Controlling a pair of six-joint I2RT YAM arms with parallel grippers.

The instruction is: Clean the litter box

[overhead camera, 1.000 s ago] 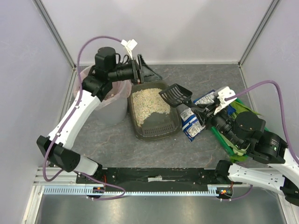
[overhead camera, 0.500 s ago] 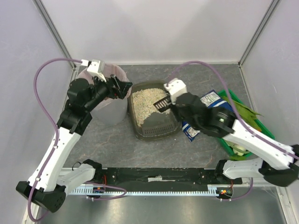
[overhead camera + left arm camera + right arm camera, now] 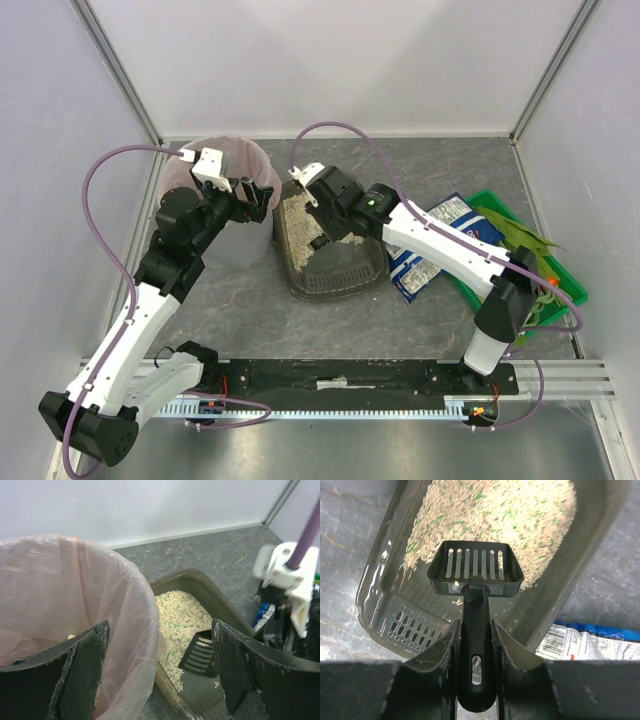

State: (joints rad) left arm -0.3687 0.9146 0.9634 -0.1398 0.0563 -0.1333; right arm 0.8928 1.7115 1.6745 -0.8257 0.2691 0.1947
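My right gripper (image 3: 474, 630) is clamped tight on the handle of a black slotted plastic scoop (image 3: 475, 587), fingers pressed against both sides of it. The scoop's head points into the shallow dark grey-brown plastic litter box (image 3: 380, 595). It sits at the border between the pale beige, green-flecked granules (image 3: 510, 515) and the bare floor, though I cannot tell whether it touches either. The granules lie heaped toward the tray's far end and the near end is bare. The litter box sits left of the middle of the grey marbled counter (image 3: 250, 300), nearer the far edge than the near one. Touching its left side, toward the far-left corner, stands a round translucent bin with a pink liner (image 3: 125, 575). My left gripper (image 3: 159, 630) hangs above that bin's right rim with its fingers spread wide and nothing between them. Just right of the tray lies a blue-and-white printed bag (image 3: 425, 250), and a green plastic crate (image 3: 560, 285) sits by the right edge.
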